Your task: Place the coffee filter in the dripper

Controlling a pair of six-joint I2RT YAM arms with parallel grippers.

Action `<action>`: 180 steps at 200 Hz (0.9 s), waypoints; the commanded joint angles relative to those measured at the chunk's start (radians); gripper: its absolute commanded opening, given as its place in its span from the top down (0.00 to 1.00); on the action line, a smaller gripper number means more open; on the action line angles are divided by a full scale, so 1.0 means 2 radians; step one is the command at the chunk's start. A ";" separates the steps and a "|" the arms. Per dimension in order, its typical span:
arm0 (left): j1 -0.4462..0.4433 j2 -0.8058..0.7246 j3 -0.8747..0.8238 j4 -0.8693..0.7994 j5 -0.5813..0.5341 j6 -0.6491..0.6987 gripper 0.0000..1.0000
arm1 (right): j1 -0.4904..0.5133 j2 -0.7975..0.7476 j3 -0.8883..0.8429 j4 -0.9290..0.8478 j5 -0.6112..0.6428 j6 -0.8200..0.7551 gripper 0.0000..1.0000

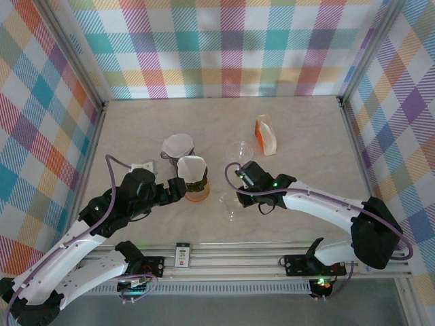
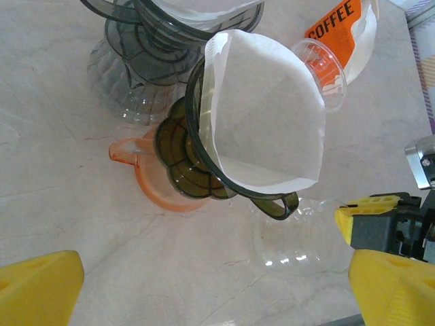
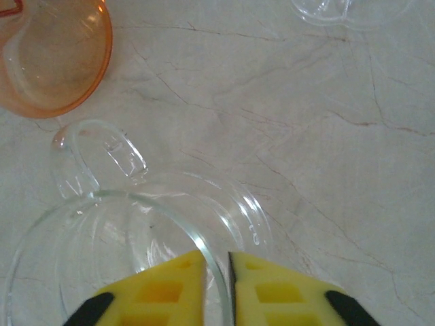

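A white coffee filter point(image 2: 265, 115) point(image 1: 192, 168) stands upright inside a dark smoky dripper point(image 2: 197, 163), which sits on an orange cup point(image 2: 153, 183) point(image 1: 198, 193). My left gripper point(image 2: 214, 299) point(image 1: 178, 189) is wide open just near of it, holding nothing. A clear cup point(image 3: 136, 204) point(image 1: 230, 201) rests on the table to the right of the orange cup. My right gripper point(image 3: 217, 272) point(image 1: 234, 195) straddles its rim, jaws slightly parted with a thin gap beside the glass.
Behind stands a second dark dripper point(image 1: 178, 145) with a filter in it. A clear dripper point(image 1: 239, 151) and an orange-and-white coffee bag point(image 1: 266, 134) sit at the back right. A small white box point(image 1: 143, 166) left of the drippers is my left wrist camera.
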 commanded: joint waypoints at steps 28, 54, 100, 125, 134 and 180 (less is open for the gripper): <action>0.005 -0.002 -0.009 0.009 0.004 -0.004 0.00 | 0.003 -0.017 -0.005 0.007 0.006 0.017 0.64; 0.006 -0.003 -0.008 0.007 0.002 -0.005 0.00 | -0.015 -0.028 0.021 -0.024 0.029 0.024 0.60; 0.005 -0.003 -0.009 0.008 0.001 -0.006 0.00 | -0.141 0.004 0.097 -0.041 -0.023 0.042 0.46; 0.005 -0.003 -0.013 0.011 0.002 -0.009 0.00 | -0.189 0.071 0.155 -0.036 -0.058 0.056 0.40; 0.006 -0.003 -0.013 0.012 0.002 -0.010 0.00 | -0.199 0.101 0.176 -0.036 -0.070 0.061 0.39; 0.006 -0.007 -0.013 0.005 0.001 -0.009 0.00 | -0.210 0.216 0.256 -0.034 -0.082 0.062 0.40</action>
